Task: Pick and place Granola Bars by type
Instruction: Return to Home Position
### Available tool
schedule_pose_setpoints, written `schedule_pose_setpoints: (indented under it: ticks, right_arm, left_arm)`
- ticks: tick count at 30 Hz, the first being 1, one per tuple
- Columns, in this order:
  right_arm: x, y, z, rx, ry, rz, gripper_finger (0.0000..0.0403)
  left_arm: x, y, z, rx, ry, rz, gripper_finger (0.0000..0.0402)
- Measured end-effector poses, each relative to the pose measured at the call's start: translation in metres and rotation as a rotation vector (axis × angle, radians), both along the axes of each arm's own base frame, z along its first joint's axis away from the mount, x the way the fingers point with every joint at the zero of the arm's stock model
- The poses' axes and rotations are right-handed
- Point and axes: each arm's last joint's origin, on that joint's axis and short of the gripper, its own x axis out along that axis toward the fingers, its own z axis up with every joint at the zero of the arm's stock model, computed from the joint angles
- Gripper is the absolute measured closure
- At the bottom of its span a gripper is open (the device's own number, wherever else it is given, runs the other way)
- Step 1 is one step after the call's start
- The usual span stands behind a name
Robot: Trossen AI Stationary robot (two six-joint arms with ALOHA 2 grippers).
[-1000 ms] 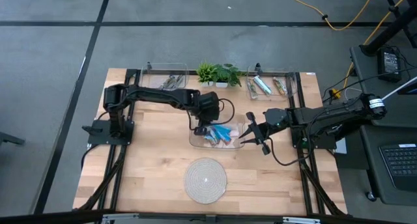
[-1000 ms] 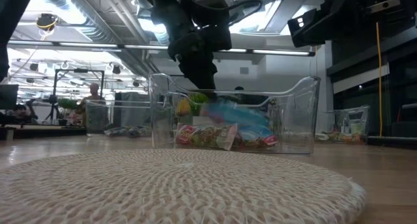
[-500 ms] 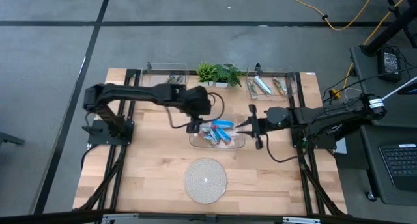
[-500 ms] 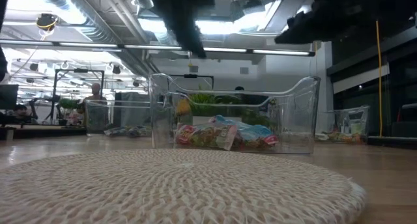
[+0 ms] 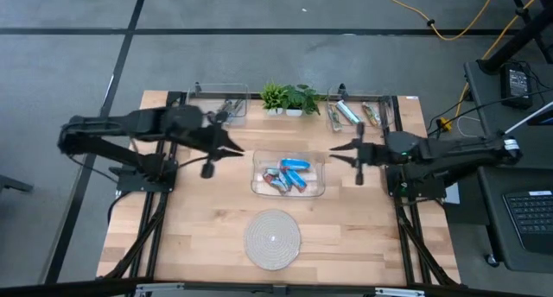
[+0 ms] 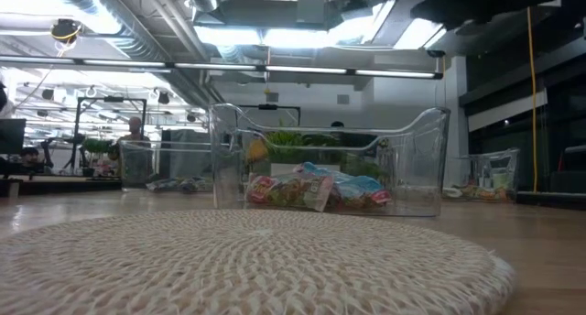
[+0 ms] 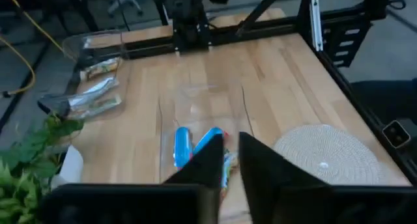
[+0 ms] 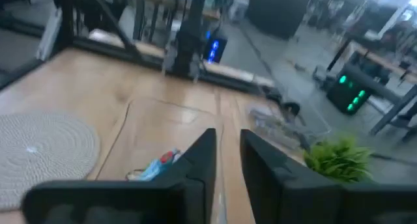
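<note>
As far as the high view shows, sorting looks done: Granola Bars [image 5: 289,174] lie in the middle bin [image 5: 257,189] and the right rear bin, with the left claw [image 5: 233,148] and right claw [image 5: 337,155] flanking the middle one. The low view shows bars inside that bin. In the left wrist view the fingers [image 7: 260,172] are nearly pressed together, empty. In the right wrist view the fingers [image 8: 264,165] are slightly spread, empty, so only parking seems left.

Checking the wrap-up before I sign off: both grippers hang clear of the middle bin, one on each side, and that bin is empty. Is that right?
Not quite: the middle bin holds several granola bars, as the high view shows. The rest stands: the left gripper and right gripper hang clear of it, one on each side.
</note>
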Motion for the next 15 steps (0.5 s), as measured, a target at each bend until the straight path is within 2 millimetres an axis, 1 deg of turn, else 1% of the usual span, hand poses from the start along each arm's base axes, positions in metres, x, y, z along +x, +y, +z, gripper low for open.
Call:
schedule_pose_setpoints:
  ticks: [2, 5, 8, 11, 13, 15]
  right_arm:
    - [-0.016, -0.001, -0.003, 0.007, -0.047, 0.002, 0.0347]
    - [-0.036, -0.002, -0.020, 0.017, -0.115, 0.033, 0.0390]
    - [-0.051, -0.003, -0.047, 0.053, -0.195, 0.063, 0.0393]
    - [-0.061, -0.003, -0.074, 0.104, -0.241, 0.060, 0.0396]
    - [-0.065, -0.004, -0.090, 0.108, -0.253, 0.063, 0.0398]
    - [-0.068, -0.004, -0.103, 0.108, -0.264, 0.066, 0.0397]
  left_arm:
    - [-0.017, -0.001, -0.017, -0.010, -0.047, 0.001, 0.0388]
    - [-0.037, -0.001, -0.052, -0.051, -0.139, 0.013, 0.0396]
    - [-0.049, -0.002, -0.095, -0.114, -0.230, 0.017, 0.0400]
    - [-0.057, -0.002, -0.140, -0.169, -0.311, 0.024, 0.0399]
    - [-0.063, -0.002, -0.166, -0.198, -0.352, 0.046, 0.0399]
    - [-0.069, -0.001, -0.187, -0.230, -0.384, 0.072, 0.0400]
